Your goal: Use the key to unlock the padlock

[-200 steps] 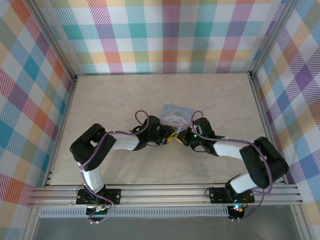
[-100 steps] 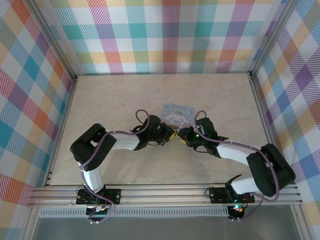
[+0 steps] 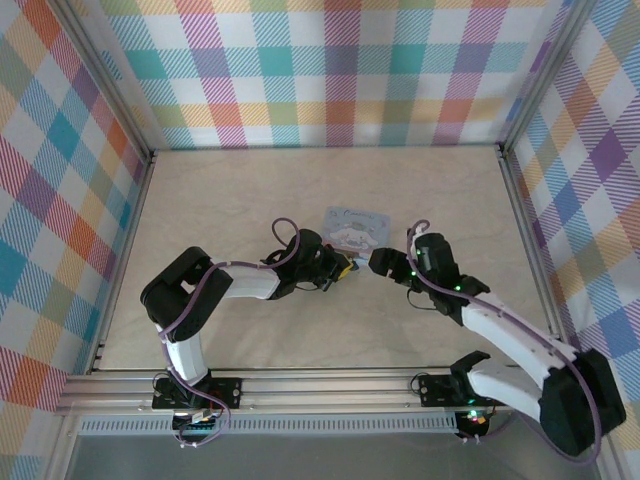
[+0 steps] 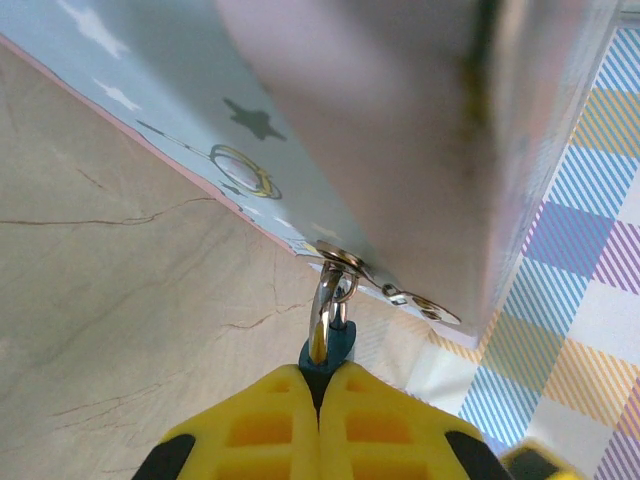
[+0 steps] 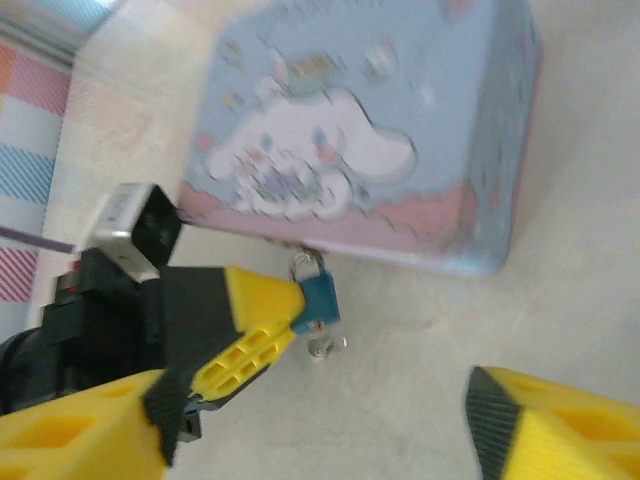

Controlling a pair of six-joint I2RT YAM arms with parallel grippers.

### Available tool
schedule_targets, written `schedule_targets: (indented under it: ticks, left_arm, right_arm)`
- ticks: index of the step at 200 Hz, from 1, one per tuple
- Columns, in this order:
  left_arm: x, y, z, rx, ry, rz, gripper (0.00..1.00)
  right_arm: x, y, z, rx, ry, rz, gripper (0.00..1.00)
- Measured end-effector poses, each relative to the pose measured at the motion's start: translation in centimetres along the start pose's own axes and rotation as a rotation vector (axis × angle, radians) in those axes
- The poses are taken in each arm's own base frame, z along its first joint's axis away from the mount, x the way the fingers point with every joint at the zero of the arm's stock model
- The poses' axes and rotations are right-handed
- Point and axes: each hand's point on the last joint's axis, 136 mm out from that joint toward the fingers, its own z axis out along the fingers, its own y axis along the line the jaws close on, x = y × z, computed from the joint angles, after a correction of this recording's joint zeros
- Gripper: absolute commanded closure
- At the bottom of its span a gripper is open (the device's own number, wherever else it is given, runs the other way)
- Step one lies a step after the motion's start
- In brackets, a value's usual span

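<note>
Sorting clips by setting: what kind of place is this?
Probably a lab robot-testing booth: colourful plaid walls on an aluminium frame enclose a beige marble-look tabletop holding a light-blue cartoon-printed tin box.

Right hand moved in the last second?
Yes. Against the tin, the right hand backed off rightward, opening a gap from the left hand.

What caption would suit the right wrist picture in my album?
The left gripper pinches the blue padlock hanging on the cartoon tin; the right gripper hovers open.

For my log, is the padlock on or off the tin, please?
On: the padlock hangs from the tin, shackle through its clasp ring; the left gripper clamps the body.
</note>
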Motion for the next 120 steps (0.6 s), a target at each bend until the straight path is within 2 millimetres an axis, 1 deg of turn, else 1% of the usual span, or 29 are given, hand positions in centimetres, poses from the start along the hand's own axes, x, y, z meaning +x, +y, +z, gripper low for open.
schedule_targets:
  ticks: [9, 31, 47, 63, 89, 120]
  left_arm:
    - [0.0, 0.0, 0.0, 0.0, 0.0, 0.002, 0.97]
    - [0.0, 0.0, 0.0, 0.0, 0.0, 0.002, 0.97]
    - [0.0, 0.0, 0.0, -0.001, 0.0, 0.002, 0.97]
    - [0.0, 0.0, 0.0, -0.001, 0.0, 0.002, 0.97]
    - [0.0, -0.1, 0.0, -0.002, 0.0, 0.002, 0.97]
    - [0.0, -0.1, 0.0, -0.009, 0.001, -0.001, 0.96]
  right_arm:
    - [-1.2, 0.6, -0.9, -0.014, -0.056, -0.074, 0.0]
    - [-3.4, 2.2, -3.2, -0.058, -0.19, -0.262, 0.0]
    - [-3.9, 3.0, -4.1, -0.091, -0.263, -0.407, 0.0]
    - [-3.4, 3.2, -4.3, -0.11, -0.273, -0.537, 0.0]
    - [-1.9, 3.5, -3.7, -0.126, -0.229, -0.767, 0.0]
    - [1.2, 3.7, -2.2, -0.123, -0.138, -1.058, 0.0]
